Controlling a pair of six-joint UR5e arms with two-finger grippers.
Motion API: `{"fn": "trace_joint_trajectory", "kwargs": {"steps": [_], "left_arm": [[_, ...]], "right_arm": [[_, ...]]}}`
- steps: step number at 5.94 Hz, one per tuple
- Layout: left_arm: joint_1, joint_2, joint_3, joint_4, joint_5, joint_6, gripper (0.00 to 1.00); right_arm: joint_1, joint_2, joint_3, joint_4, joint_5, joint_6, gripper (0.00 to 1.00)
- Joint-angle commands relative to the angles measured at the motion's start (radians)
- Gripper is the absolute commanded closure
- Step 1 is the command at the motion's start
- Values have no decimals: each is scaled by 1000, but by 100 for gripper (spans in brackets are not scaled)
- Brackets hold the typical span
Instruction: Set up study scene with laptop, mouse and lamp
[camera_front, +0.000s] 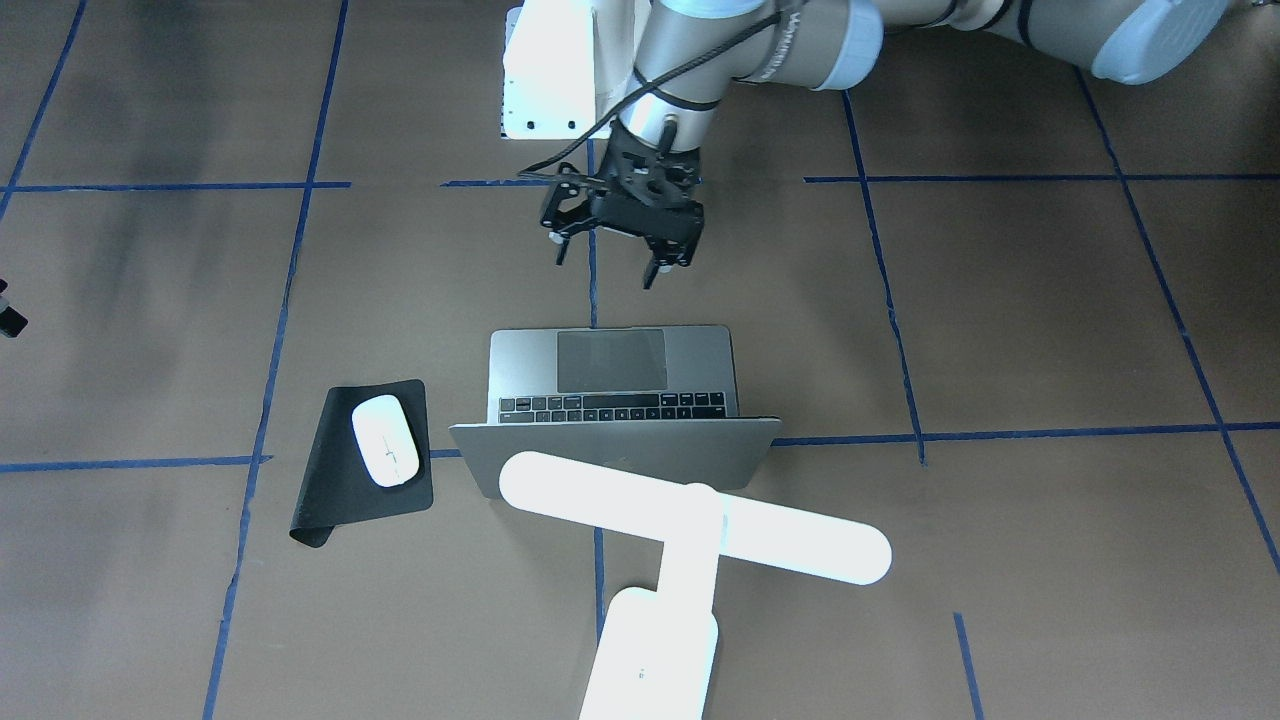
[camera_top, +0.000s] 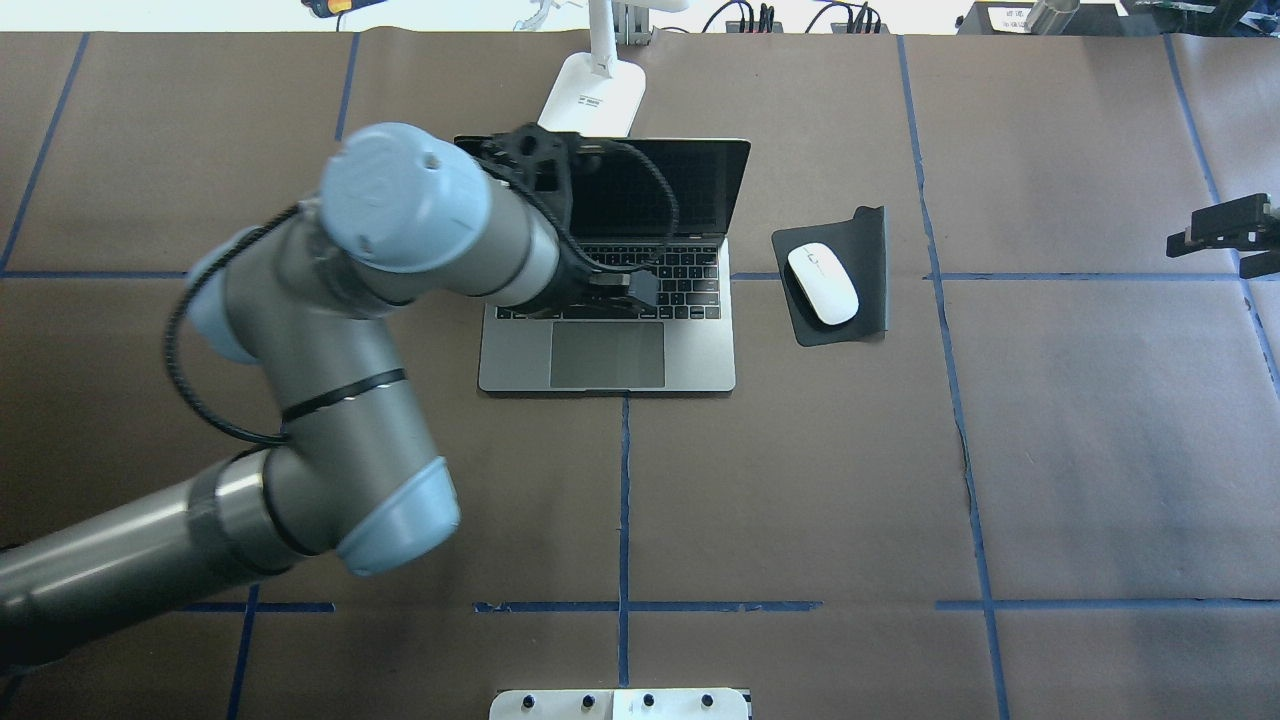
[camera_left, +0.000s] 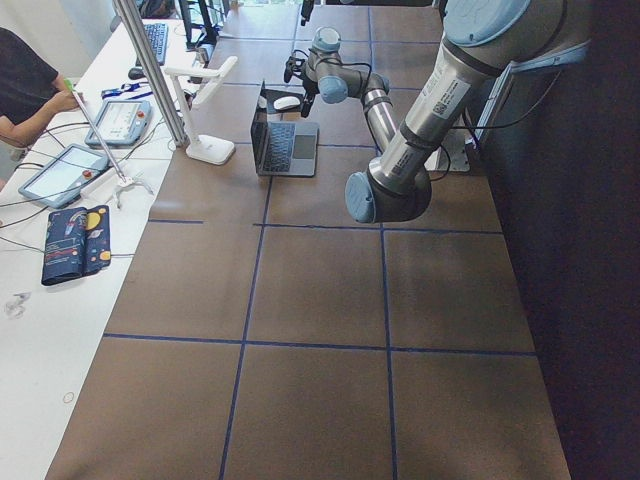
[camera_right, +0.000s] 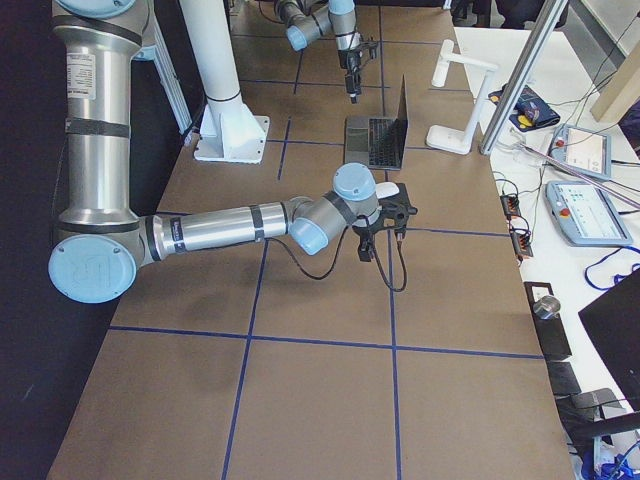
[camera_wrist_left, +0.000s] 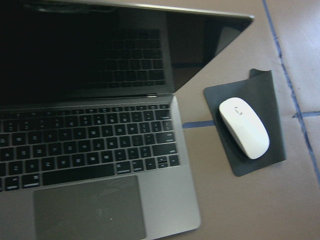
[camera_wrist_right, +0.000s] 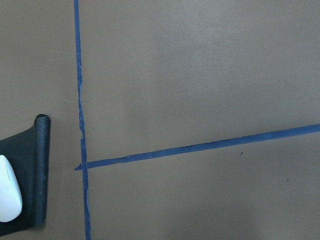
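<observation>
The laptop (camera_front: 610, 370) stands open on the table, screen dark, also in the overhead view (camera_top: 700, 360) and the left wrist view (camera_wrist_left: 100, 150). The white mouse (camera_front: 385, 440) lies on a black mouse pad (camera_front: 340, 500) beside the laptop, seen too in the overhead view (camera_top: 822, 284). The white lamp (camera_front: 690, 515) stands behind the laptop's lid, its bar over the lid's edge. My left gripper (camera_front: 605, 268) is open and empty, above the table just in front of the laptop's trackpad edge. My right gripper (camera_top: 1225, 235) is open and empty, well off to the far side of the mouse pad.
The white bolted robot pedestal (camera_front: 550, 70) sits at the table's robot side. Blue tape lines (camera_top: 625, 500) cross the brown table cover. One corner of the mouse pad (camera_top: 870, 250) curls up. Control tablets and cables lie on a side bench (camera_right: 580, 200).
</observation>
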Motion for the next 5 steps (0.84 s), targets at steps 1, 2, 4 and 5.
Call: {"fn": "trace_joint_trajectory", "kwargs": {"steps": [1, 2, 4, 5], "left_arm": [[-99, 174, -141, 8, -110, 77, 0], [-144, 258, -185, 8, -153, 121, 0], [-279, 479, -243, 5, -255, 382, 0], [-361, 586, -260, 5, -315, 513, 0]], "right_arm": [[-1, -12, 0, -8, 1, -31, 0], [2, -34, -3, -11, 1, -78, 0], [78, -67, -3, -163, 15, -365, 0], [138, -72, 0, -290, 26, -546, 0]]}}
